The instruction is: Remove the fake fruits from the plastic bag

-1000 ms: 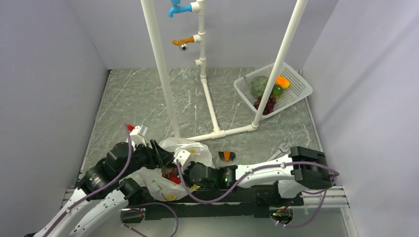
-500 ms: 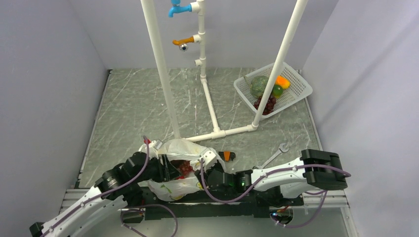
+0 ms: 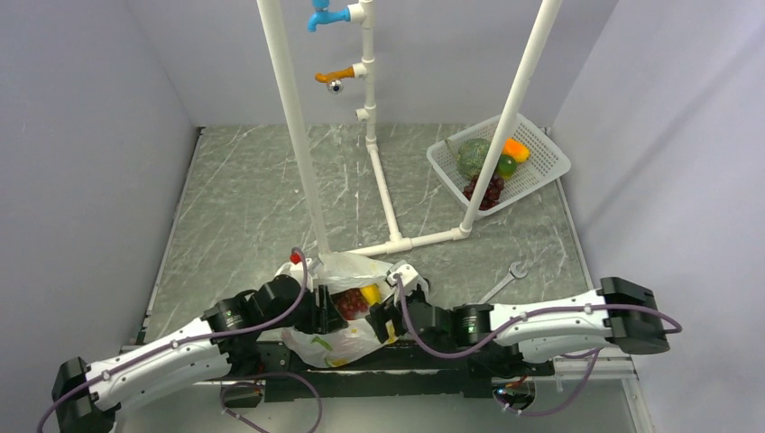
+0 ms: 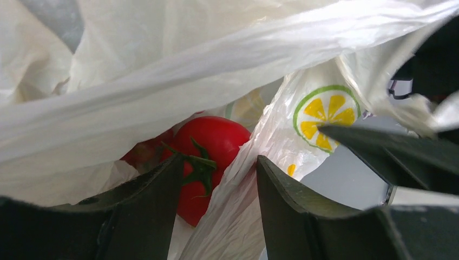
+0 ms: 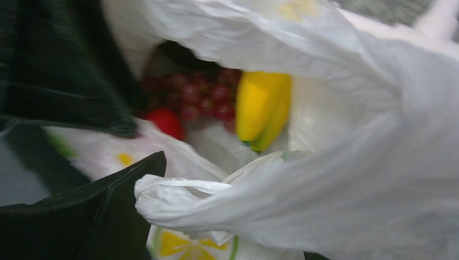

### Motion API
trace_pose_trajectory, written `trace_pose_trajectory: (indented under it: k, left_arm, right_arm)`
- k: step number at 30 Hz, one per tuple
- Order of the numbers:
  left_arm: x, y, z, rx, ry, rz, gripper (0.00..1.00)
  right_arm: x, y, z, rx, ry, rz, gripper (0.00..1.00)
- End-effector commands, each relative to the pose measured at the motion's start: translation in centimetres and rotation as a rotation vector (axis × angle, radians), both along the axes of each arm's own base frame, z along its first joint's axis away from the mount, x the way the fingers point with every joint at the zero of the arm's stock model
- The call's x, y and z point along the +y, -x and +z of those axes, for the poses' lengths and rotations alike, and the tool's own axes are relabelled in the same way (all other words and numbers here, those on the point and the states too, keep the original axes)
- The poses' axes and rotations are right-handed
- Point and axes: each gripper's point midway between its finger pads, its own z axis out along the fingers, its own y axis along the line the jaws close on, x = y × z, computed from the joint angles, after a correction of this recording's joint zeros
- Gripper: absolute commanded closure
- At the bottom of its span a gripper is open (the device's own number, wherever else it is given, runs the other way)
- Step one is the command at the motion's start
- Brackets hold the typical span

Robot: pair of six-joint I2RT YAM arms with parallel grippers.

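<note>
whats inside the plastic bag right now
Through the mouth of the plastic bag show a grape bunch, a banana and a red fruit with a green stem. The bag's folds cover anything lying deeper.

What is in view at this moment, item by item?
plastic bag: one, white with lemon print, near table edge, mouth open
fake fruits: inside the bag; red tomato, yellow banana, red grape bunch
basket: one, white, far right; holds green melon, orange fruit, dark grapes
pipe frame: white, centre; blue tap, orange tap
wrench: one, silver, right of the bag
table: grey, marbled
left end effector: black, at the bag's left side, fingers apart, bag film between them
right end effector: black, at the bag's right side, state unclear
</note>
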Motion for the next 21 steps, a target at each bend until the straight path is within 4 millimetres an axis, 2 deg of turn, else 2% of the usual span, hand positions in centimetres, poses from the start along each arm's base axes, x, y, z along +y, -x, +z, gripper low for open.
trace_pose_trajectory:
  k: [1,2,4,8,11,13,14,15,18,20,21]
  left_arm:
    - [-0.9,-0.8,-0.4,-0.057,-0.008,-0.005,0.43]
    - [-1.1,-0.8,-0.6,-0.056,-0.014,-0.004,0.43]
    - [-1.3,-0.8,-0.8,-0.053,-0.023,-0.005,0.43]
    - [-1.3,-0.6,-1.3,-0.045,-0.050,-0.005,0.43]
    - [-0.9,-0.7,-1.5,-0.050,-0.063,0.017,0.43]
    - [-0.7,-0.9,-1.5,-0.056,-0.066,0.031,0.42]
    - [-0.5,-0.9,-1.5,-0.058,-0.068,0.035,0.42]
    - [-0.4,-0.9,-1.5,-0.062,-0.065,0.041,0.42]
    - [-0.3,-1.0,-1.5,-0.071,-0.050,0.055,0.41]
    - [-0.1,-1.1,-1.5,-0.075,-0.049,0.062,0.41]
    - [0.0,-1.1,-1.5,-0.077,-0.050,0.064,0.41]
  right_arm:
    - [4.1,3.7,6.9,0.006,-0.187,0.290,0.16]
    - [4.7,4.4,7.8,0.013,-0.213,0.332,0.20]
    - [5.9,4.9,9.1,0.029,-0.253,0.360,0.35]
    - [7.2,3.8,9.1,0.041,-0.265,0.329,0.64]
    - [8.3,4.4,9.4,0.084,-0.296,0.394,0.71]
    - [7.6,3.9,9.0,0.089,-0.281,0.352,0.73]
    - [6.4,2.8,8.1,0.090,-0.253,0.270,0.73]
    - [4.2,0.8,6.8,0.071,-0.197,0.120,0.68]
    - [-3.8,-3.7,4.1,0.063,-0.079,-0.272,0.56]
    - [-8.7,-5.1,2.8,0.089,-0.037,-0.437,0.55]
    - [-9.9,-5.4,2.5,0.114,-0.045,-0.486,0.55]
